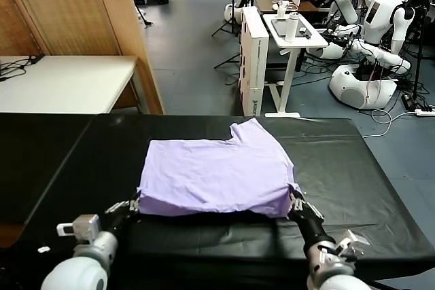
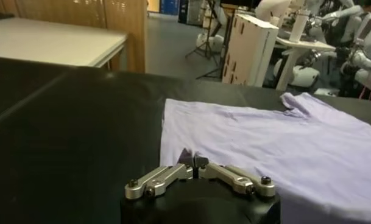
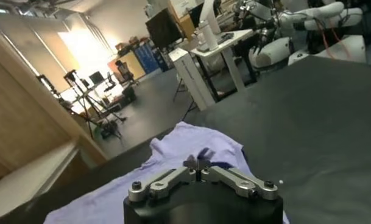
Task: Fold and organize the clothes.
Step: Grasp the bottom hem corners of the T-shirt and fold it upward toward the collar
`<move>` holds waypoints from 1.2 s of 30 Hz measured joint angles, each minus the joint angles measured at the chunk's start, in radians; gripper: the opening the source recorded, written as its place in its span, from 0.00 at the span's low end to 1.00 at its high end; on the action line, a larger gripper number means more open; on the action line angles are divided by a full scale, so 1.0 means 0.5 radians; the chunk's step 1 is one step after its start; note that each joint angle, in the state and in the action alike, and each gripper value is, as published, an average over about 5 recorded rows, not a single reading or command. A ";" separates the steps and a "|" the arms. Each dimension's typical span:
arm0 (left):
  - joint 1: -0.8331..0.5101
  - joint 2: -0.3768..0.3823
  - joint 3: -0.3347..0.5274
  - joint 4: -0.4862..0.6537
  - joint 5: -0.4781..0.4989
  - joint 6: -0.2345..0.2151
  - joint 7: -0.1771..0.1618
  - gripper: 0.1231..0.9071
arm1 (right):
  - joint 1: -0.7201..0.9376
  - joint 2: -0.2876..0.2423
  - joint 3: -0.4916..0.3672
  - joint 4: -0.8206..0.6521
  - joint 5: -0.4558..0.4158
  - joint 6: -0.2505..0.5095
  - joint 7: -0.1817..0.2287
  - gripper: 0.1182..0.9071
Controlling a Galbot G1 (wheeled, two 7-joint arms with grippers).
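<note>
Jaws pinch T-shirt near corners — L, R.

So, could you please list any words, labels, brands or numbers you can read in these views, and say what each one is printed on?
White box standing on the floor beyond the black table: dark lettering runs down its side, too small to read.
Lavender T-shirt: no print or text shows on the side facing up.
Left gripper and right gripper: no markings can be read.
Nothing else carries legible text.

Plain lavender-purple T-shirt on a black table, silver-and-black claws.
</note>
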 joint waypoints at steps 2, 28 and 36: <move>-0.031 0.015 0.000 0.034 -0.014 0.007 -0.010 0.04 | 0.039 0.002 -0.016 -0.040 -0.002 -0.004 -0.006 0.03; -0.193 0.067 0.016 0.250 -0.007 0.007 -0.010 0.04 | 0.172 0.019 -0.086 -0.229 -0.065 -0.037 -0.016 0.12; -0.191 0.070 0.021 0.258 0.001 0.007 -0.025 0.04 | 0.179 0.015 -0.076 -0.225 -0.097 -0.022 -0.029 0.72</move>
